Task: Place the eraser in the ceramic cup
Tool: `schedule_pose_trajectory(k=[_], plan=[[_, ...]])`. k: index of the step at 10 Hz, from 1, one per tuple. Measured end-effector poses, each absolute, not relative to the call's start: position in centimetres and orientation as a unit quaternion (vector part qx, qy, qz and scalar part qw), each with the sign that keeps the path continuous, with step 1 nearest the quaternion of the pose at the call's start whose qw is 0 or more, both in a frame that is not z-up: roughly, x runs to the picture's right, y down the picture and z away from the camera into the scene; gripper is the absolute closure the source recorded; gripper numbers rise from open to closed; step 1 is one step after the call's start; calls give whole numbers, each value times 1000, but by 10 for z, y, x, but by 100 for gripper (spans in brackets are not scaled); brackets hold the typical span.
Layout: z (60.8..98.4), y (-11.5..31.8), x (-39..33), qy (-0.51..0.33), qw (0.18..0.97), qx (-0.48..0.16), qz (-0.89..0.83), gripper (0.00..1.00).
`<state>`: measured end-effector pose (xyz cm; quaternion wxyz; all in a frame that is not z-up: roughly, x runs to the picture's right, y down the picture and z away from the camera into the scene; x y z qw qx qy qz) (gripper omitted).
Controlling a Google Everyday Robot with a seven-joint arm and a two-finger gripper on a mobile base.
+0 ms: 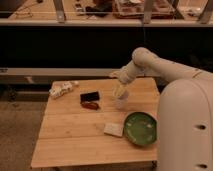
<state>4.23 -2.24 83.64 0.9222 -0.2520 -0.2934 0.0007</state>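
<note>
From the single camera view, one light wooden slatted table (75,142) stands before a dark counter, and I count six things on it, one of each kind. The small flat black rectangular eraser (90,95) lies on the boards a little left of the table's middle, towards the far side, with nothing gripping it. Just in front of it, touching or nearly so, lies one reddish-brown oblong thing (92,105). To the eraser's right, near but apart from it, stands the one small whitish ceramic cup (120,103), upright; I cannot see into it from here. On the near right sits one round green bowl (141,129), much wider than the cup, and just beside its left rim lies one pale square pad (113,129). At the far left corner there is one crumpled whitish packet (63,89), well apart from the rest. The robot's one white arm (150,62) reaches in from the right, bends at the elbow and angles down over the table's far side. Its one gripper (119,92) hangs directly above the cup, close to the rim, fingers pointing down and spread apart with nothing between them. The robot's bulky white body (186,125) fills the right edge of the view, beside the table.
</note>
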Motion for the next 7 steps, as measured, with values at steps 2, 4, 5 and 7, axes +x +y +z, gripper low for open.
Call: schedule_pose_trajectory(k=[2,4,5,7], plan=[[843,-22,29,-293,919,-262,2,20],[843,-20,30,-293,918,-266,3,20],[843,-20,31,-293,919,-265,4,20],[843,-21,28,-294,918,-265,2,20]])
